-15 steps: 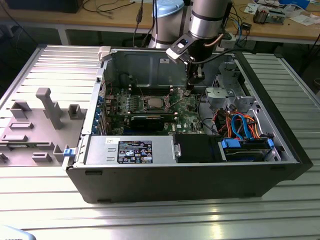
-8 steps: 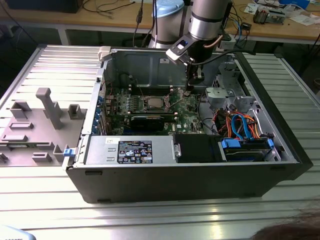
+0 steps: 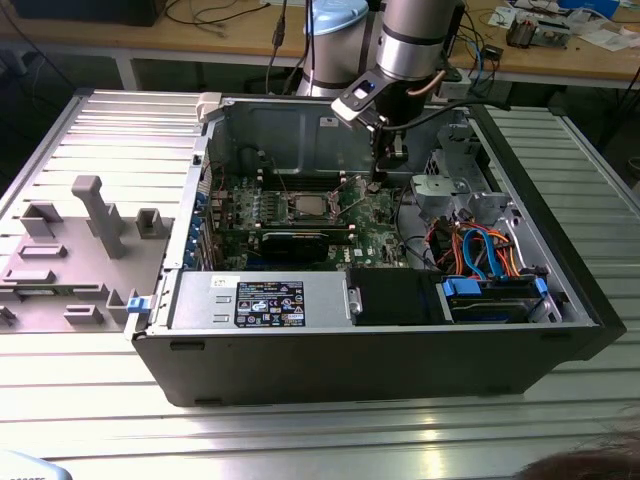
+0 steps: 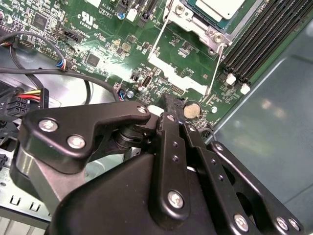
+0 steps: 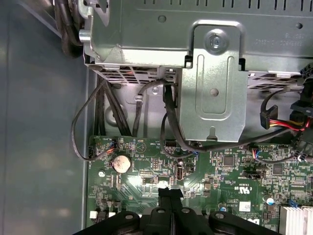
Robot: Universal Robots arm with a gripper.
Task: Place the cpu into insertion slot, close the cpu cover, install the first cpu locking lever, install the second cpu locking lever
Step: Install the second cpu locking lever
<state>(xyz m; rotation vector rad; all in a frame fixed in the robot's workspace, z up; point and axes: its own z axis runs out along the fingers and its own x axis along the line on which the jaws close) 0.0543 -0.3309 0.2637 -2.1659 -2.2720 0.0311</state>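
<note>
While the arm reaches down into the open computer case (image 3: 560, 300) lying on its side on the ribbed metal worktop (image 3: 320, 430), the gripper (image 4: 168, 105) hangs just above the green circuit board (image 5: 230, 171), near a round coin battery (image 5: 122, 162) and apart from the socket area. Its two dark fingers (image 5: 165, 195) lie pressed together with nothing between them, as both wrist views show; I judge a closed, narrow tip suits hooking or pushing a thin wire part rather than carrying anything.

The cpu (image 3: 307, 207) already sits in the insertion slot (image 3: 330, 215), its pale metal top facing up, and the cpu cover (image 4: 188, 24) appears to stand open, swung toward the gripper, so the chip seems bedded but uncovered. In the second wrist view a thin side of the open cpu cover runs from the socket toward the battery. A long black card (image 3: 295, 238) lies just beside the socket, toward the power supply (image 3: 265, 300).

A grey plastic fixture (image 3: 70, 250) sits on the worktop at the exterior view's left, right beside the case.
</note>
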